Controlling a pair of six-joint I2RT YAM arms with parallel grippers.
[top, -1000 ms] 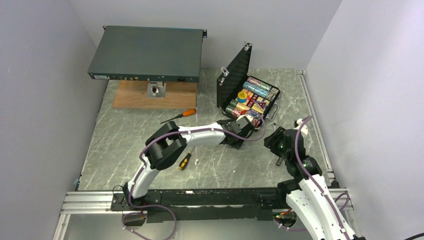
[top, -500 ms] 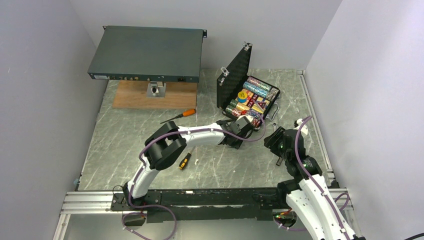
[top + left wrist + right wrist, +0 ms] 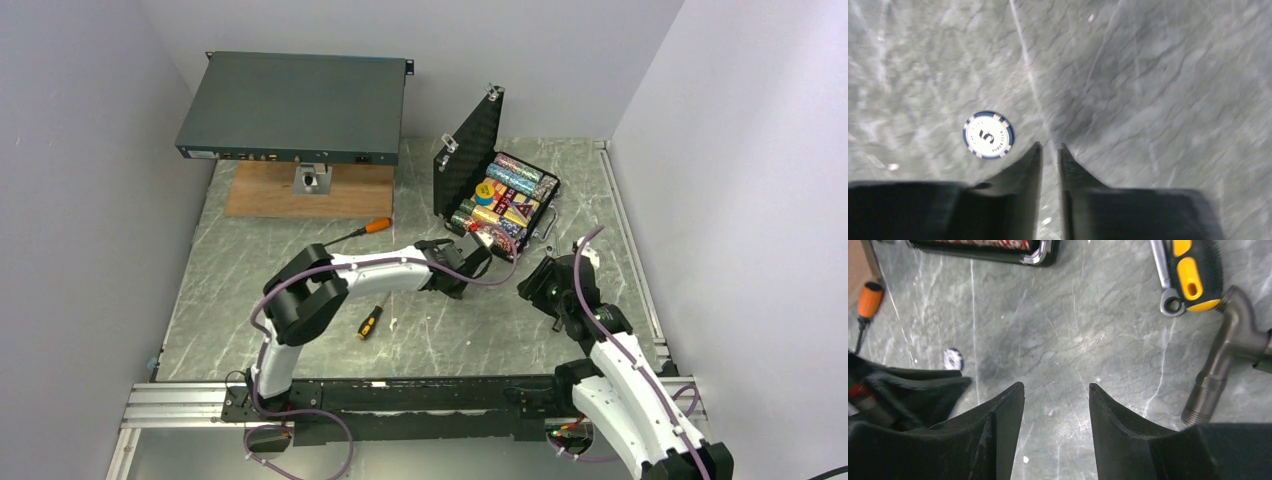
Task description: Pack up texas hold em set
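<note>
The left gripper (image 3: pixel 1049 150) hangs low over the table with its jaws drawn almost together. Only a thin slit shows between them, and nothing is in it. A loose white poker chip with a blue rim and a printed 5 (image 3: pixel 988 135) lies flat on the table just to one side of the fingertips, outside the slit. The right gripper (image 3: pixel 1054 390) stands roughly half open and empty over bare table. The small black textured hinged case (image 3: pixel 468 160) sits just right of centre toward the back with its lid upright and the multicoloured chip rows (image 3: pixel 505 192) showing inside.

The main risk appears to be the chip. Jaws this narrow cannot straddle it, and a thin disc lying flat on hard stone would likely skate away if nudged from the side. The two arms are also close together, so a reach by either one could clip the other. A yellow-and-black ratchet handle (image 3: pixel 1193 270) and a grey metal pipe fitting (image 3: pixel 1223 355) crowd the right gripper. From above, the chip seems hidden under the left wrist, so I cannot judge its gap to the case.

The table (image 3: pixel 250 260) is a grey veined stone-look slab, scuffed with pale scratches and edged with aluminium rail. Plain pale walls close it in on three sides.
</note>
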